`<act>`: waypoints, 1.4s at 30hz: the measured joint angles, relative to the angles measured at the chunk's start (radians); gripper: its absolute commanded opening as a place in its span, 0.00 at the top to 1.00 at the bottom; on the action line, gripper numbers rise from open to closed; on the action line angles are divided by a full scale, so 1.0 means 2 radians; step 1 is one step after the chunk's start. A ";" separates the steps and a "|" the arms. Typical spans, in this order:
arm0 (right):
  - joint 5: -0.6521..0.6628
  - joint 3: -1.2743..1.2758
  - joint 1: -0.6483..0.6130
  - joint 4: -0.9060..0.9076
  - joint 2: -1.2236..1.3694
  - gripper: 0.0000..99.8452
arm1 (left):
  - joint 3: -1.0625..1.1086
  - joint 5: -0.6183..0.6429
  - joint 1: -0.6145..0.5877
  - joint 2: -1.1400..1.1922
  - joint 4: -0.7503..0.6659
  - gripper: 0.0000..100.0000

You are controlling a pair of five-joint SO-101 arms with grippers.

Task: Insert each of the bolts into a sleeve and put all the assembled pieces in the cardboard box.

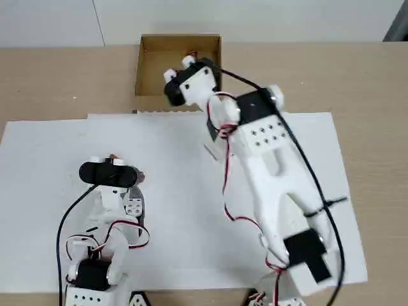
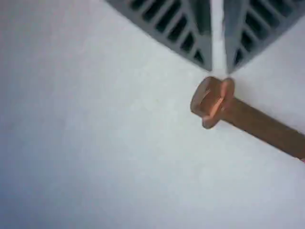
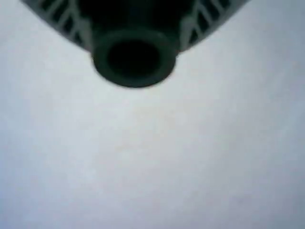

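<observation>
Lower left of the high view: our left end effector (image 2: 218, 64) hangs over the white sheet (image 1: 51, 166), all but pressed together, with nothing in it. The bolt (image 2: 248, 119) lies flat just ahead of it, head nearest, long axis slanting away. We judge the left arm nearer, so it takes the bolt. Upper centre: our right end effector (image 3: 135, 33) pinches the black sleeve (image 3: 133, 59), bore open toward the camera, by the cardboard box (image 1: 153, 70) on the desk (image 1: 38, 76). We count one bolt, one sleeve, one box.
</observation>
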 measured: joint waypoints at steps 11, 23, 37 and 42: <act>-0.020 0.211 0.050 0.002 -0.176 1.00 | -0.078 -0.049 0.000 0.000 0.083 1.00; -0.015 0.329 0.160 0.002 -0.250 1.00 | -0.199 -0.084 0.000 0.110 0.091 1.00; -0.015 0.341 0.213 0.002 -0.260 1.00 | -0.545 -0.085 0.000 0.518 0.184 1.00; -0.015 0.341 0.225 0.002 -0.260 1.00 | -0.605 -0.155 0.000 0.601 0.210 1.00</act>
